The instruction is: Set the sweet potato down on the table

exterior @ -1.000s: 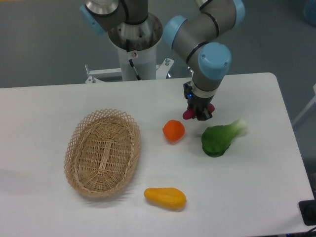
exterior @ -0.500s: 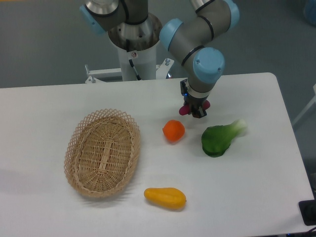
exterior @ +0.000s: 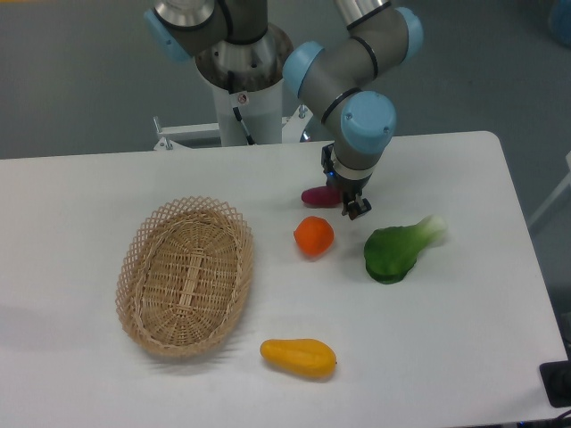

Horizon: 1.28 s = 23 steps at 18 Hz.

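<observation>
The small reddish-purple sweet potato [exterior: 319, 196] lies lengthwise toward the far edge of the large white table [exterior: 464, 312], near its middle, and looks to rest on the surface, though contact is hard to confirm. Its right end reaches under the black two-finger gripper [exterior: 351, 203] of the arm. The jaws are parted, not clamped on the tuber's end.

Just in front of it sits a round orange fruit [exterior: 314, 235], close but apart. To the right, a green leafy vegetable with a pale stalk [exterior: 400, 248] lies near the gripper. An oval wicker basket [exterior: 186, 275] stands toward the left side, and a yellow-orange oblong fruit [exterior: 299, 357] lies by the near edge.

The placing step seems at or near its end. The next move likely calls for a straight lift clear, without nudging the tuber or the orange.
</observation>
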### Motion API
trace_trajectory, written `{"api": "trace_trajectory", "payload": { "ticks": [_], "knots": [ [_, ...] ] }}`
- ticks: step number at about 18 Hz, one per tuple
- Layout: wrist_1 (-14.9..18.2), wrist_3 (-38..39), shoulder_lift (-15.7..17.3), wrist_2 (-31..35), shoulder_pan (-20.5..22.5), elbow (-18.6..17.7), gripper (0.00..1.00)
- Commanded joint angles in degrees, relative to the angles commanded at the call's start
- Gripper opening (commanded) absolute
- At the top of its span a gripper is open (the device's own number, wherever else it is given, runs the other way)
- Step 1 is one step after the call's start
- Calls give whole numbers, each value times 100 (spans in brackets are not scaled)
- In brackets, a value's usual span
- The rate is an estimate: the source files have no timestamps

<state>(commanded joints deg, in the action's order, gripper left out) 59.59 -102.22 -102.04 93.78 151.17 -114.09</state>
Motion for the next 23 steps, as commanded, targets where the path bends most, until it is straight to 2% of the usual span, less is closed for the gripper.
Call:
{"api": "trace_trajectory", "payload": {
  "ticks": [5, 9, 13, 16, 23],
  "knots": [
    [26, 0, -35, -70, 0, 255, 100],
    [26, 228, -184, -62, -35, 685, 100],
    [35, 272, -509, -70, -35, 1177, 100],
    [44, 623, -711, -114, -53, 1581, 100],
    [61, 1292, -1414, -211, -88, 2636, 100]
  ]
}}
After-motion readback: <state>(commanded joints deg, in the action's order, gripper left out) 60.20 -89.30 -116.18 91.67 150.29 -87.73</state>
